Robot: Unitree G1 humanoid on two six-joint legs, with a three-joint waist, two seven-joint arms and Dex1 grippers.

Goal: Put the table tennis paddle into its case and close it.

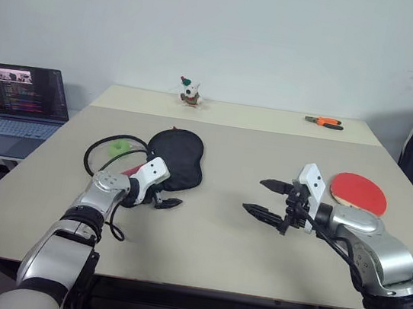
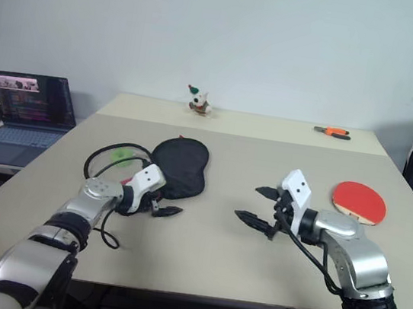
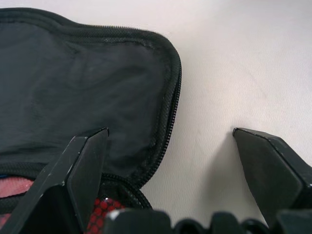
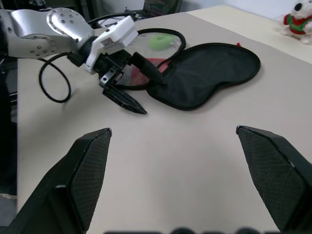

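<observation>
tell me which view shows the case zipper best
The left wrist view: the case is close up, its zipper teeth clear along the edge. Both eye views and the right wrist view show the whole case, zipper too small to read.

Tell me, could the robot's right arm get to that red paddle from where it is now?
Probably yes. The table tennis paddle lies flat on the table just beside the right gripper, whose jaws are open and empty, with nothing standing between them.

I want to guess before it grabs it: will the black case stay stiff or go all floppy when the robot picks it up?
Probably floppy. The case looks like thin fabric, with soft wrinkles in the left wrist view, so it would likely sag from wherever it is pinched. It lies flat on the table, so it probably slides rather than rolls. It looks light, too.
</observation>
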